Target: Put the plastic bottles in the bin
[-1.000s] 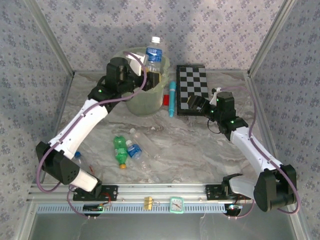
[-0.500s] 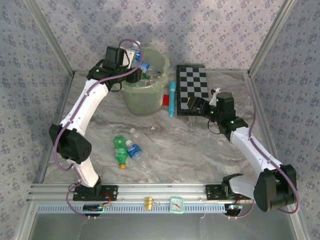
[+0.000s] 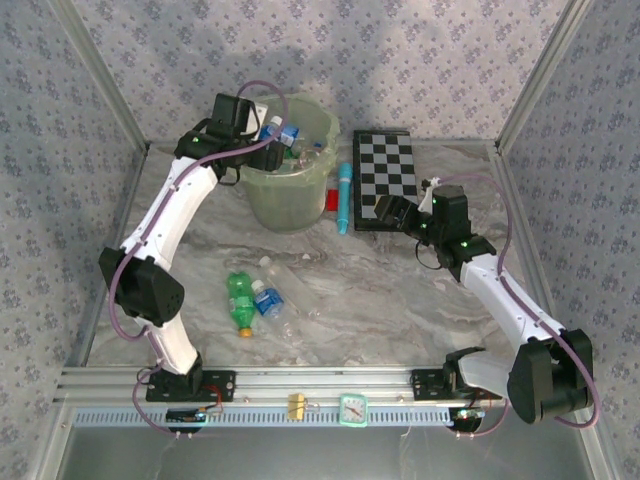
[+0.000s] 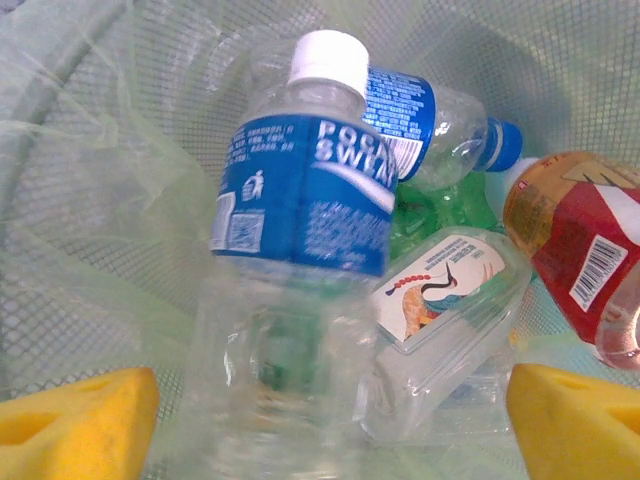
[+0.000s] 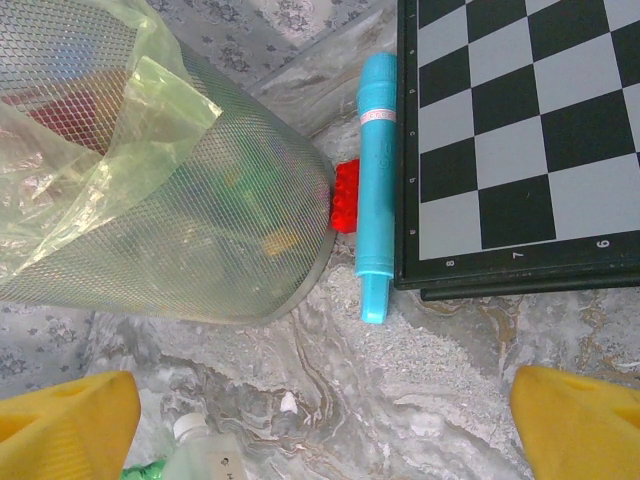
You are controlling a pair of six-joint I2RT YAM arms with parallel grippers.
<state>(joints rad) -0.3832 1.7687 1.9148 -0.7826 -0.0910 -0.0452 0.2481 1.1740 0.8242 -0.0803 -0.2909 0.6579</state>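
The left gripper [image 4: 330,420] is held over the bin [image 4: 90,230] with its jaws spread wide; a clear blue-labelled bottle [image 4: 300,200] stands between them, seemingly touched by neither side, though its base is blurred, and a red-labelled bottle [image 4: 585,250] lies ahead of the right pad [image 4: 575,420]. The right gripper [image 5: 320,425] is opened wide with nothing between its jaws above the grey-veined marble table [image 5: 430,370]; ahead of them a teal tube [image 5: 377,180] lies between a red block [image 5: 345,195] and the checkerboard [image 5: 520,130], a few bottles [image 3: 255,298] lie loose on the table, and floral-papered walls [image 3: 420,60] enclose it.
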